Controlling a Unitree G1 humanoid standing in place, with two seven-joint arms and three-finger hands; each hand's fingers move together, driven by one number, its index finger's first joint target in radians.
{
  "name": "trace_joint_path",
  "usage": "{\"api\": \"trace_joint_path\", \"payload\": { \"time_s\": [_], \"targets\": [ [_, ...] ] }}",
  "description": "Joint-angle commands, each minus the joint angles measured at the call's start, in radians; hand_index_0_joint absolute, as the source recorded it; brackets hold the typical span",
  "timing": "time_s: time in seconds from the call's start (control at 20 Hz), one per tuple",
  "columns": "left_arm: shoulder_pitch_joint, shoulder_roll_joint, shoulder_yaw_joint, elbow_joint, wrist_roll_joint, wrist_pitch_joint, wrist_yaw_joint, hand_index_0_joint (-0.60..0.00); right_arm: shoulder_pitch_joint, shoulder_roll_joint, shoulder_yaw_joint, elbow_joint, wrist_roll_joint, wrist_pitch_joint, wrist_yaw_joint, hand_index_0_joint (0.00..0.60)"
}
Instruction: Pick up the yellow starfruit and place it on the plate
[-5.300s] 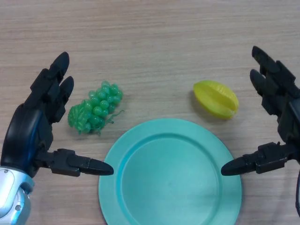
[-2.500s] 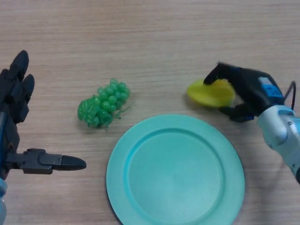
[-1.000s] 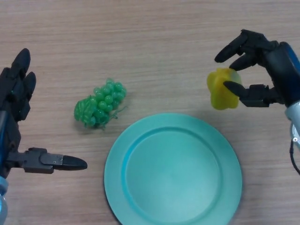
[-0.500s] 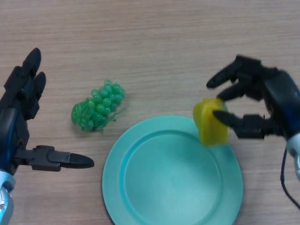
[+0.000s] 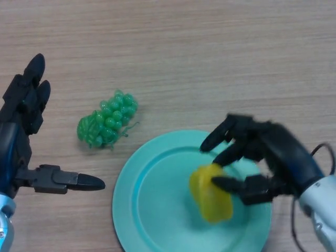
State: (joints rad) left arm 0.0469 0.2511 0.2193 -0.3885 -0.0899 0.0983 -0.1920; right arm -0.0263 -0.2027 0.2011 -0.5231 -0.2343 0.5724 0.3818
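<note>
The yellow starfruit [image 5: 210, 200] hangs over the middle-right of the teal plate [image 5: 137, 185]; whether it touches the plate I cannot tell. My right hand [image 5: 273, 157] reaches in from the right and pinches it, thumb on the fruit's right side and fingers curved over its top. My left hand [image 5: 21, 139] stays idle at the left edge of the table, fingers straight and thumb pointing right, holding nothing.
A bunch of green grapes [image 5: 107, 125] lies on the wooden table just left of the plate's upper rim, between the plate and my left hand.
My right hand has carried the starfruit down and left, from beside the plate's upper right rim to over its inside. The left hand barely moved.
</note>
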Motion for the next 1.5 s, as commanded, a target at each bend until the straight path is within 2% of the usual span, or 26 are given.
{"api": "trace_joint_path", "payload": {
  "time_s": [0.05,0.1,0.15,0.25,0.4,0.6,0.7,0.75,0.9,1.0,1.2,1.25,1.4,1.5],
  "targets": [
    [-0.013,0.032,0.068,-0.064,-0.032,-0.11,-0.004,0.0,-0.037,0.0,-0.018,-0.069,0.005,-0.088,-0.009,0.45],
    [-0.013,0.032,0.069,-0.065,-0.03,-0.111,-0.004,0.0,-0.041,-0.001,-0.016,-0.062,-0.009,-0.102,-0.012,0.351],
    [-0.012,0.032,0.074,-0.068,-0.029,-0.115,-0.003,0.0,-0.052,0.003,-0.016,-0.041,-0.046,-0.14,-0.03,0.201],
    [-0.003,0.031,0.091,-0.091,-0.038,-0.11,-0.001,0.0,-0.097,0.011,-0.013,-0.005,-0.118,-0.203,-0.082,0.0],
    [0.001,0.025,0.09,-0.098,-0.029,-0.123,0.007,0.0,-0.116,0.012,-0.02,-0.016,-0.092,-0.192,-0.105,0.0],
    [-0.024,0.033,0.083,-0.1,-0.023,-0.116,0.022,0.0,-0.166,0.013,-0.08,0.016,-0.061,-0.243,-0.128,0.0],
    [-0.031,0.031,0.062,-0.114,-0.012,-0.106,0.041,0.0,-0.167,0.013,-0.111,0.025,0.001,-0.264,-0.134,0.0],
    [-0.031,0.026,0.046,-0.121,-0.004,-0.106,0.047,0.0,-0.169,0.003,-0.143,0.023,0.044,-0.255,-0.141,0.0],
    [-0.013,0.016,0.031,-0.149,-0.012,-0.084,0.031,0.0,-0.163,-0.029,-0.199,0.037,0.067,-0.313,-0.171,0.0],
    [0.0,0.011,0.026,-0.171,-0.017,-0.045,0.016,0.0,-0.141,-0.045,-0.227,0.029,0.087,-0.323,-0.181,0.0],
    [-0.017,0.011,0.011,-0.17,-0.017,-0.01,0.017,0.0,-0.027,-0.047,-0.27,-0.011,0.245,-0.431,-0.152,0.0],
    [-0.026,0.015,0.007,-0.146,-0.008,-0.046,0.022,0.0,0.01,-0.046,-0.277,-0.014,0.282,-0.453,-0.133,0.0],
    [-0.037,0.028,0.029,-0.136,-0.022,-0.04,0.012,0.0,0.039,-0.048,-0.3,-0.026,0.306,-0.465,-0.121,0.0],
    [-0.047,0.029,0.032,-0.114,-0.01,-0.075,0.038,0.0,0.055,-0.043,-0.304,-0.042,0.329,-0.456,-0.131,0.0]
  ]
}}
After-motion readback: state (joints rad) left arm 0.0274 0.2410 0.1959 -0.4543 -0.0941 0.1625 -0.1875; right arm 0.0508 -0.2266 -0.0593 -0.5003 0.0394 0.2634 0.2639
